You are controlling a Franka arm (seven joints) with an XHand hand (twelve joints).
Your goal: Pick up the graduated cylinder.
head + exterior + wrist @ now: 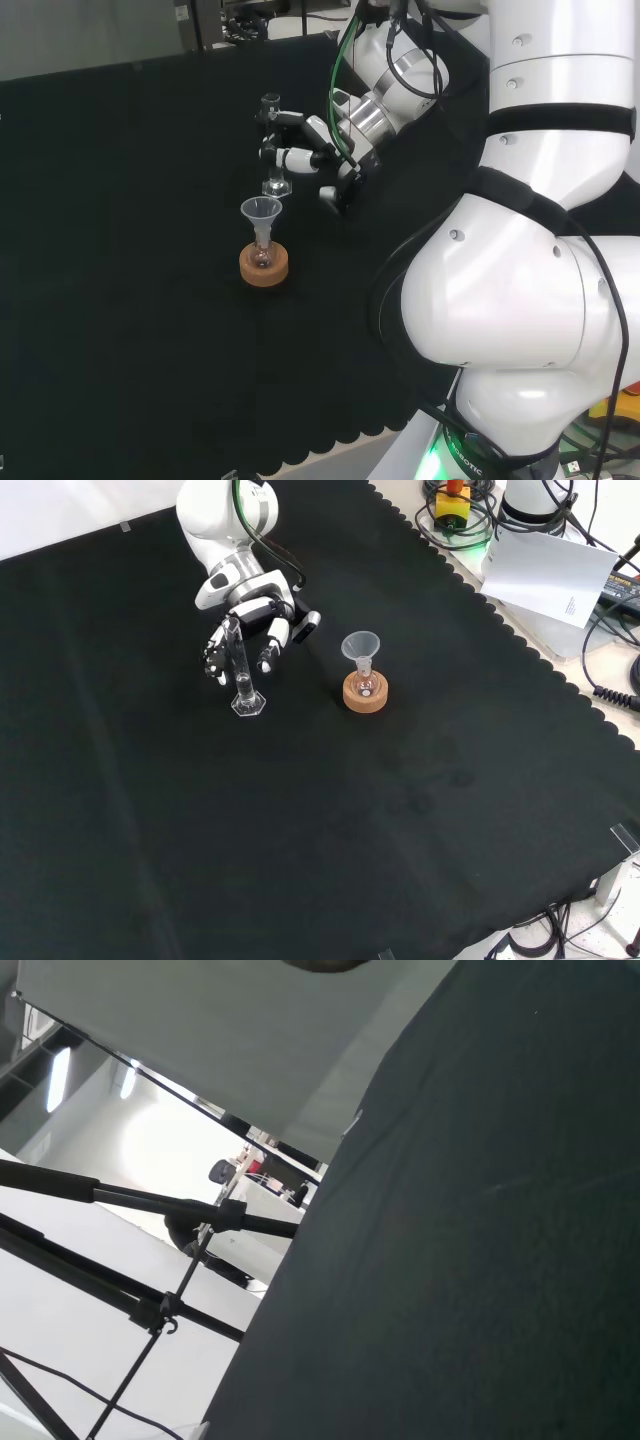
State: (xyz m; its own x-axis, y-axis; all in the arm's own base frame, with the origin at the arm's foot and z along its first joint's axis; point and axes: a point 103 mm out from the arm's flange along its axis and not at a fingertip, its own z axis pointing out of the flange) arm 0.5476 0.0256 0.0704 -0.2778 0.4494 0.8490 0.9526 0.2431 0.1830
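Front view: clear, slim graduated cylinder (242, 675) on hexagonal foot, amid curled hand (245, 630).

light: even, bright | cloth (300, 830): matte black, shadowless | wrist background: overexposed glare

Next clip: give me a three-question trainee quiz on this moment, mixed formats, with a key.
1. True or false: the graduated cylinder lies flat on the cloth.
2. In the front view, the robot hand is: A) at the cylinder, B) over the funnel, C) off the cloth.
3. Fill in: the small flask under the funnel sits in a ____ ring.

Key: 1 false, it stands upright on its base; 2 A; 3 cork.
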